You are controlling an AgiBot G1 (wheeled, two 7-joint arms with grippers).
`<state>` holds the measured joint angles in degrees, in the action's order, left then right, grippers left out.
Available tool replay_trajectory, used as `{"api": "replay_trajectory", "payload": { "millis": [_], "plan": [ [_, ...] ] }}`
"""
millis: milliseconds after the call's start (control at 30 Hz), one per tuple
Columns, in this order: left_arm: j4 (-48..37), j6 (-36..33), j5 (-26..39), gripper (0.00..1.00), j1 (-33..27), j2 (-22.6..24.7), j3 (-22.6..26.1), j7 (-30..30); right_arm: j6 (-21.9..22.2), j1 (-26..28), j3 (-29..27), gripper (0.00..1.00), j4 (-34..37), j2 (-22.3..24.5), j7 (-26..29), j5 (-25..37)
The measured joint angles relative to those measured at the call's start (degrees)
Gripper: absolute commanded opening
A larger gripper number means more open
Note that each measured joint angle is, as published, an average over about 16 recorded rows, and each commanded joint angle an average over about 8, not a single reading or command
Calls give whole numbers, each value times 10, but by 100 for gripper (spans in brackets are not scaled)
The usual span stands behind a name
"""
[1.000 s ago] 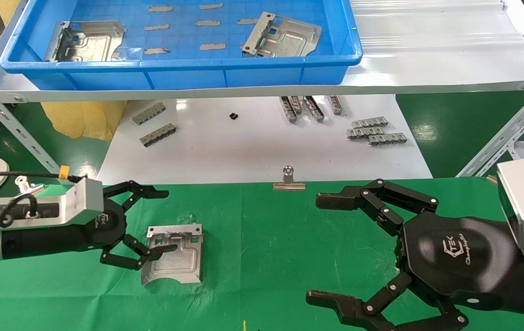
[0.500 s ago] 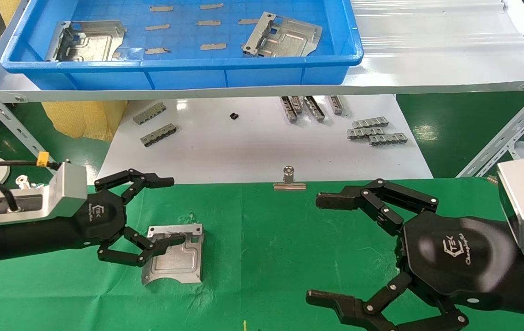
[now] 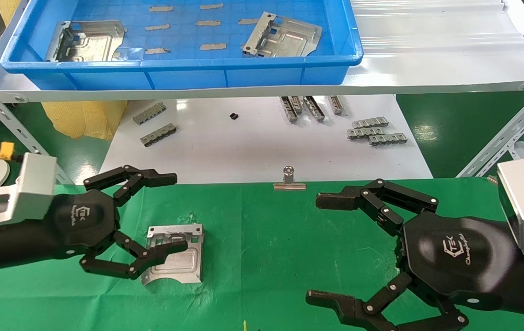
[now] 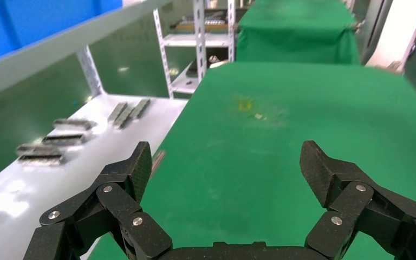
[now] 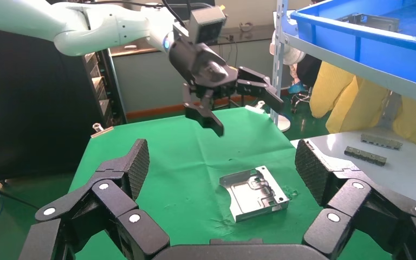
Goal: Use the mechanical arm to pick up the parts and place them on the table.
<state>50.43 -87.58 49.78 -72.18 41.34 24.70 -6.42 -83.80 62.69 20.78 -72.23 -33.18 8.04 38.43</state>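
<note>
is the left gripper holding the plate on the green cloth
No, the left gripper hangs open above the plate, which lies flat on the green table.

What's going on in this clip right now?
The left gripper hangs open above a silver part lying flat on the green table; the right wrist view shows clear air between them. Two more parts, one on the left and one on the right, lie in the blue tray on the shelf. The right gripper sits open over the table's right side, idle.
</note>
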Motion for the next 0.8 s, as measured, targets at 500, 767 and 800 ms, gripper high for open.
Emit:
{"api": "replay_trajectory", "payload": {
  "millis": [500,767,800],
  "plan": [
    [177,14,-60,100,81,-48,-66,131,0,0,0,100,0,0,0,0],
    [228,18,-78,100,104,-62,-85,167,0,0,0,100,0,0,0,0],
    [233,18,-80,100,107,-63,-87,171,0,0,0,100,0,0,0,0]
  ]
}}
